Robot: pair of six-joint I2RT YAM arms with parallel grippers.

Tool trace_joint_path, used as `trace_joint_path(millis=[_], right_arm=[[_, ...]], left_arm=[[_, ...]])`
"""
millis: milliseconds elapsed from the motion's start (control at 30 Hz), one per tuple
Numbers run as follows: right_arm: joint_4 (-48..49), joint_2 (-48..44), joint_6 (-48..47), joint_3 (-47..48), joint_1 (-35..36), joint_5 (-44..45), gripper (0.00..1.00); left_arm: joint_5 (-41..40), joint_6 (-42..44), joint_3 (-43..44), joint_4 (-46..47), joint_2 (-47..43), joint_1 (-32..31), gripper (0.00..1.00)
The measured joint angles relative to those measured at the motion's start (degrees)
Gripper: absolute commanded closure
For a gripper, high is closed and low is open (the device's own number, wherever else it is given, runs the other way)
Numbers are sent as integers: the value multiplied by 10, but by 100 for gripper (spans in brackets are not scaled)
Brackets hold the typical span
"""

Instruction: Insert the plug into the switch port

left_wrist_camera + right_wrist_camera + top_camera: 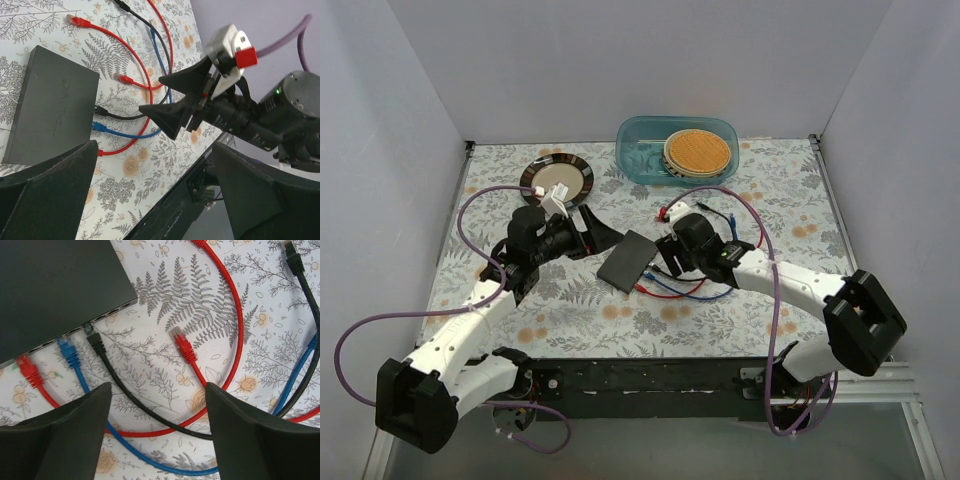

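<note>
Right gripper [157, 405], jaws spread empty over the loose red plug [181, 342], should pinch it squarely, nose toward the switch port [112, 314] facing the bench's right edge.

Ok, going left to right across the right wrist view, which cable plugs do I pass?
First the red plug by the switch, blue plug, black plug, loose red plug, second black plug at top right.

Looped cables [184, 349] crowd the switch's [50, 285] port edge — its top and the near-left table [580, 310] lie open.
</note>
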Motion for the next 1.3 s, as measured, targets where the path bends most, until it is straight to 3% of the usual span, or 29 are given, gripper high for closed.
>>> trace_joint_path(millis=[433,533,733,767,833,867,900,1167,1300], right_arm=[[36,110,-20,27,-122,-93,28],[44,130,-26,27,-127,-103,34],[62,166,-32,29,-136,-126,51],[66,169,-32,29,-137,-131,63],[72,172,-34,30,-138,-137,78],[75,173,-34,30,-138,-141,94],[78,174,-34,30,-138,-144,99],[74,167,-36,30,-140,-150,99],[46,91,-36,30,-140,-150,99]], left_arm=[[15,14,0,5,35,0,2],[18,14,0,10,38,0,2],[24,18,0,20,44,0,2],[24,18,0,20,45,0,2],[24,19,0,20,45,0,2],[25,20,0,20,45,0,2],[25,20,0,20,45,0,2],[25,24,0,19,45,0,2],[25,24,0,19,45,0,2]])
